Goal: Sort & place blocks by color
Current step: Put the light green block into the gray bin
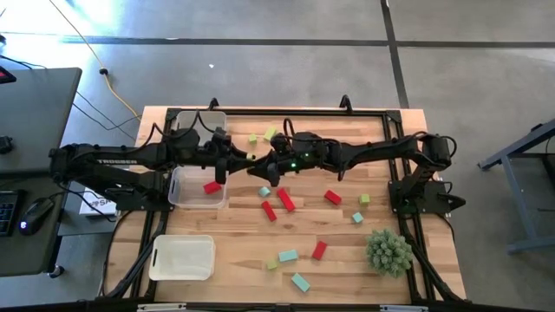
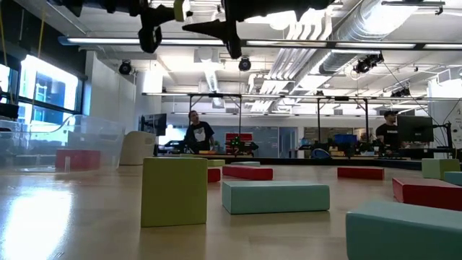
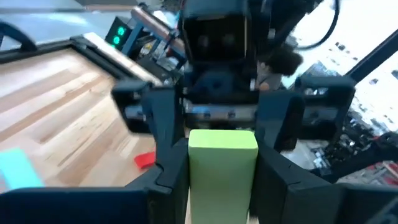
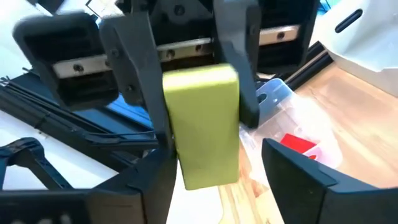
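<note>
Yellow-green block [image 3: 222, 167] sits clamped between the left gripper [image 3: 217, 180] fingers, raised over the table [image 1: 234, 251]. Facing it, the right gripper [image 4: 217, 180] fingers stand spread, either side of the block's far end without touching. Below the fingers, a clear bin [image 1: 178, 192] holds a red block [image 1: 212, 186].

One block [image 1: 212, 186] lies in a bin [image 1: 178, 198]; other blocks [image 1: 285, 200] lie right of it.
</note>
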Robot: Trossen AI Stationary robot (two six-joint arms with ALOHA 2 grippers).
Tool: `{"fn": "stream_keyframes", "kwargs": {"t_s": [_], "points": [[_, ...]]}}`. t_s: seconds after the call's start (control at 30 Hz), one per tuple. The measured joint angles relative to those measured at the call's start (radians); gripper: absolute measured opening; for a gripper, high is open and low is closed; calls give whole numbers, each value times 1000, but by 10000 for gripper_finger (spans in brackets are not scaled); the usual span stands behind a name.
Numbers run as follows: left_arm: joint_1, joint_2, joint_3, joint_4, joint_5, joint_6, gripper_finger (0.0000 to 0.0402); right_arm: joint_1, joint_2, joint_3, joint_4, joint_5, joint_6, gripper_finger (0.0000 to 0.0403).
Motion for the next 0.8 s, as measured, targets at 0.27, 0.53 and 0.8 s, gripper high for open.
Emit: {"fn": "stream_keyframes", "kwargs": {"t_s": [0.27, 0.53, 0.8], "points": [[82, -6, 0, -79, -2, 42, 103, -52, 0, 0, -5, -74, -15, 230], [197, -6, 0, -127, -1, 78, 103, -131, 0, 0, -88, -97, -32, 232], [345, -6, 0, -214, -96, 156, 103, -216, 0, 0, -148, -167, -78, 232]]}}
